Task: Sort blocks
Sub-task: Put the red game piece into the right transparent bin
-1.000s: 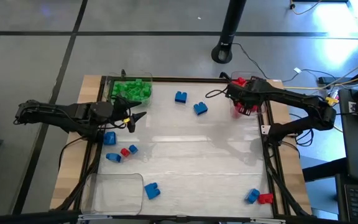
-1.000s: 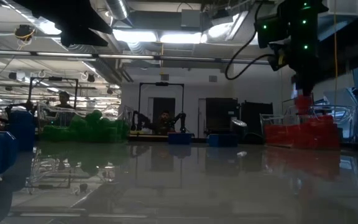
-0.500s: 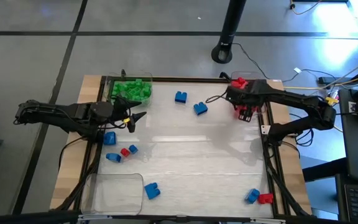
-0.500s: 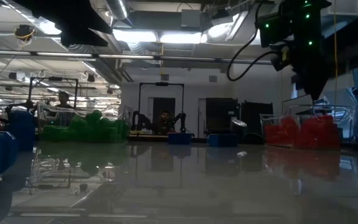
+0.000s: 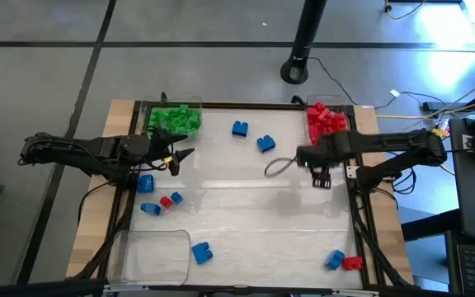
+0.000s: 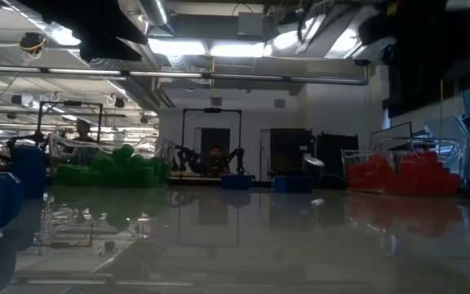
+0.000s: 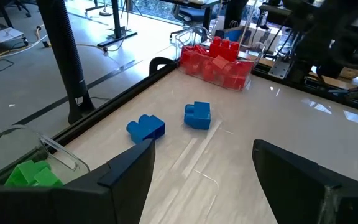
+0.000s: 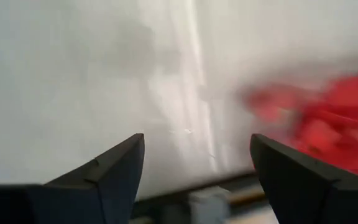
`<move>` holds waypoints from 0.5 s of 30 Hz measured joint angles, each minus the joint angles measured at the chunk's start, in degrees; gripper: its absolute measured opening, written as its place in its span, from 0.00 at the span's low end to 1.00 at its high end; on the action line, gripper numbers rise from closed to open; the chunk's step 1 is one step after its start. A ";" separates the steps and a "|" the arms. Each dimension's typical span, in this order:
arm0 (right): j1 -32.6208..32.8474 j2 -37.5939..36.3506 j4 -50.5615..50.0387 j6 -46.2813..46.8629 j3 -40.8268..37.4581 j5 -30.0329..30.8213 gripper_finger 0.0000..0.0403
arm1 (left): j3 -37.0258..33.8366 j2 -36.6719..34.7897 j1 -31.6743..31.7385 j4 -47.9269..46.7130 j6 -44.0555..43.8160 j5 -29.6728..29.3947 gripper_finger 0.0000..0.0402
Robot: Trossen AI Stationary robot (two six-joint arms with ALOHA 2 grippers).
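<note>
Green blocks [image 5: 174, 119] are heaped in a clear tray at the far left corner of the pale glossy surface [image 5: 246, 214], and red blocks [image 5: 324, 118] in a tray at the far right corner. Two loose blue blocks [image 5: 240, 129] lie between the trays, apart from each other and turned at different angles. More blue blocks and a red one [image 5: 166, 201] are scattered near the left edge beside an empty tray [image 5: 151, 252]. The left gripper [image 5: 181, 157] is held high over the left edge, jaws part open and empty. The right gripper [image 5: 321, 177] is seen just in front of the red tray, jaws apart, nothing between them. A lit workshop is seen beyond.
</note>
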 joint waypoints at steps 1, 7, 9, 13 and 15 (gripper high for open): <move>2.25 0.00 1.06 1.55 0.00 -1.63 0.72 | 0.00 0.00 0.00 0.00 0.00 0.00 0.65; 16.80 1.10 5.35 14.34 0.00 -7.31 0.71 | 0.00 0.00 0.00 -0.02 0.00 0.00 0.65; 21.79 1.89 6.25 18.59 0.00 -8.06 0.71 | 0.00 0.00 0.00 -0.02 0.00 0.00 0.65; 30.98 4.59 9.47 26.27 0.00 -10.18 0.71 | 0.00 0.00 0.00 -0.05 -0.02 0.00 0.65; 34.90 6.32 11.87 30.40 0.00 -11.81 0.71 | 0.00 0.01 0.00 -0.02 -0.01 0.00 0.65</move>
